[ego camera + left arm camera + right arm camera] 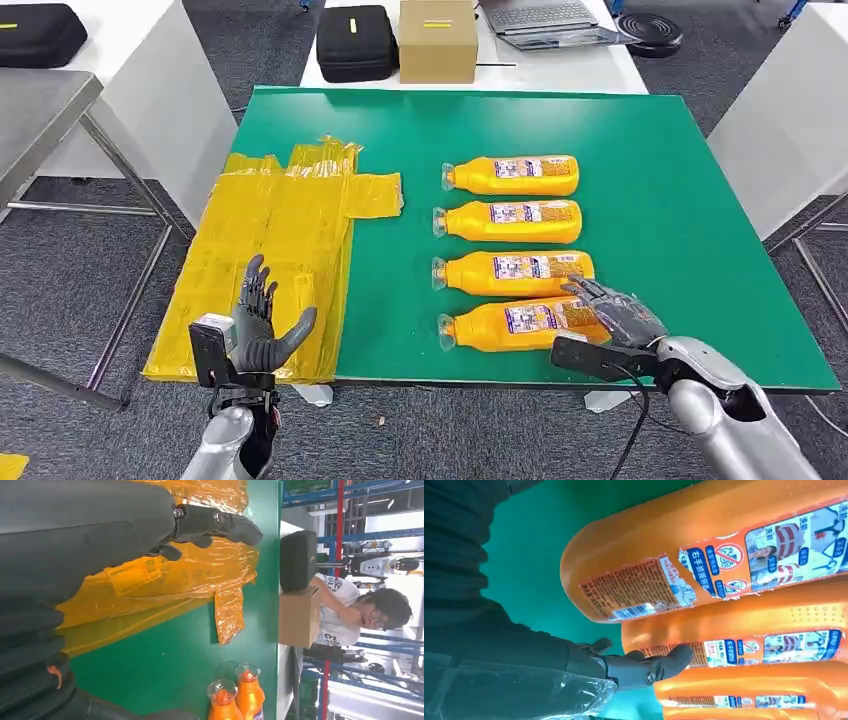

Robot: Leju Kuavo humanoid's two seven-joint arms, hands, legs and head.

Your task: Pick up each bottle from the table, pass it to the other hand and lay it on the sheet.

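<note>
R hand (615, 312) at 5 o'clock, fingers spread over base of nearest bottle (515, 324), grip not clear | L hand (262, 325) at 7 o'clock, wide, empty, above sheet (290, 215) | four bottles in column at centre of table (680, 200), caps toward 9 o'clock

Four bottles lie in a row on the table (700, 250), the nearest bottle (510, 323) under the right hand (618, 312). The sheet (285, 240) lies beneath and beyond the left hand (262, 325), left of the bottles.
</note>
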